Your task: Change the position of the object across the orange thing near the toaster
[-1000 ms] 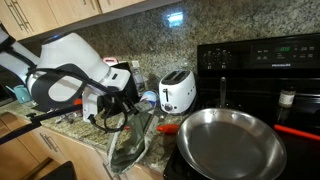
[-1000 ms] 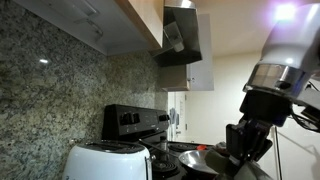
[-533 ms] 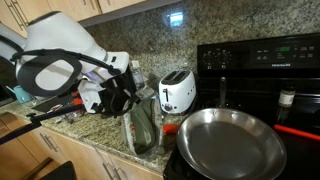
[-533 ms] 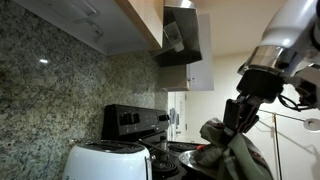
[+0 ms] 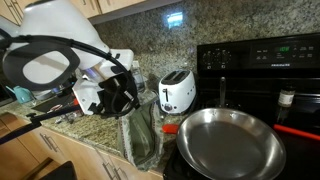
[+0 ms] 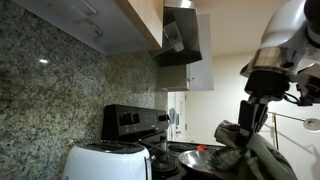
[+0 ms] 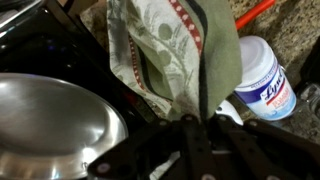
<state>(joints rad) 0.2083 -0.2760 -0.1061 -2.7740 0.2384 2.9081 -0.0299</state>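
- Above the table (image 5: pixel 92 136), toward its front edge, the gripper (image 5: pixel 124 100) is clamped on the green patterned cloth (image 5: pixel 141 136), which hangs down in folds.
- Toward the back edge stands the white toaster (image 5: pixel 177 91).
- The orange thing (image 5: pixel 170 127) lies between cloth and pan (image 5: pixel 230 141) (a Lysol tub (image 7: pixel 268 75) shows in the wrist view).

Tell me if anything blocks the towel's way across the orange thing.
Nothing visible stands between the towel, hanging from the tool, and the orange thing; just beyond it sits the pan.
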